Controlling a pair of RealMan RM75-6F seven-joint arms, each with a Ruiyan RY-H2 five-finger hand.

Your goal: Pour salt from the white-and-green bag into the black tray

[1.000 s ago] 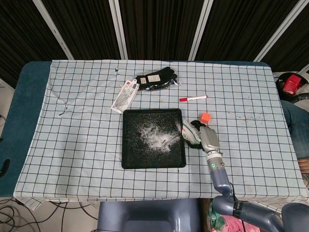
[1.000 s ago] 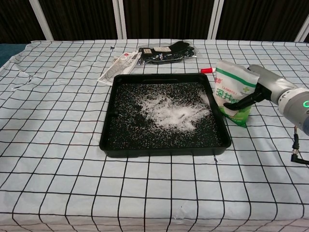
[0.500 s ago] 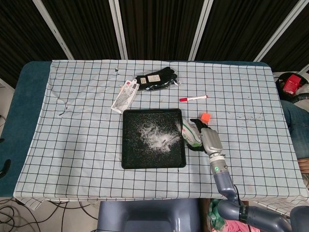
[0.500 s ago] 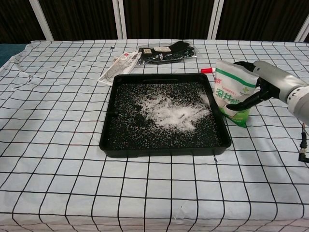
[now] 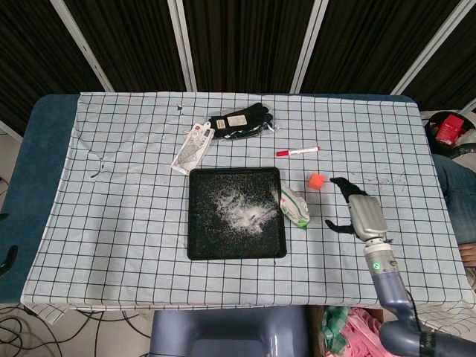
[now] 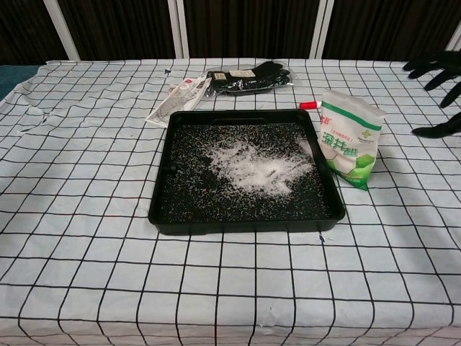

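Observation:
The white-and-green salt bag (image 5: pixel 294 206) (image 6: pixel 348 137) stands on the cloth against the right side of the black tray (image 5: pixel 199 239) (image 6: pixel 164 206). A heap of white salt (image 5: pixel 239 211) (image 6: pixel 256 164) lies in the tray's middle. My right hand (image 5: pixel 352 207) (image 6: pixel 436 79) hangs to the right of the bag, apart from it, with its dark fingers spread and nothing in them. My left hand's fingertips show at the left edge of the head view.
Behind the tray lie black gloves (image 5: pixel 239 121) (image 6: pixel 248 77), a paper packet (image 5: pixel 191 146) (image 6: pixel 176 95) and a red marker (image 5: pixel 297 151). A small orange cube (image 5: pixel 317 181) sits right of the tray's back corner. The checked cloth covers the table.
My right hand has let go of the salt bag and drawn back to the right with its fingers spread. The bag stays standing beside the tray.

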